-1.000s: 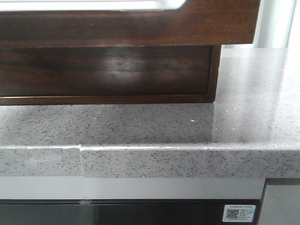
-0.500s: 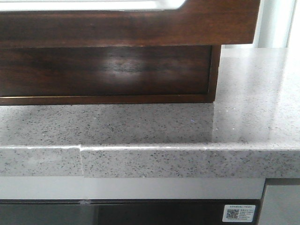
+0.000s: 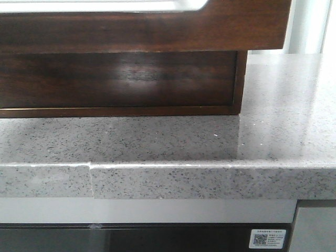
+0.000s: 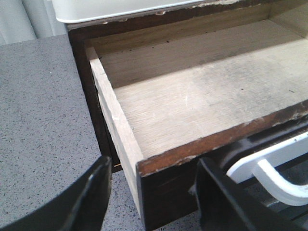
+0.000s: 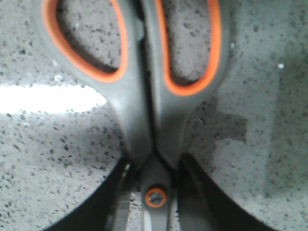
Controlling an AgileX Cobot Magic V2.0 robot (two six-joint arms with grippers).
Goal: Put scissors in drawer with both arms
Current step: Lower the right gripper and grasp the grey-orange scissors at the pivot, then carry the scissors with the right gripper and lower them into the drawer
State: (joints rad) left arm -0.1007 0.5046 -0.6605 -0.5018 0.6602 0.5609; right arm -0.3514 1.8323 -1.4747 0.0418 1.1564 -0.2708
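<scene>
The dark brown drawer stands pulled out of its cabinet, and its pale wooden inside is empty. My left gripper is open, with its fingers on either side of the drawer's front corner and a gap at the left finger. The drawer's front with its white handle fills the top of the front view. The scissors, grey with orange-lined handle loops, are seen over the speckled counter. My right gripper is shut on them at the orange pivot screw. Neither gripper shows in the front view.
The grey speckled stone counter runs under the drawer, with its front edge below. The cabinet body stands under the open drawer. More counter lies beside the drawer. A pale box edge sits above the cabinet.
</scene>
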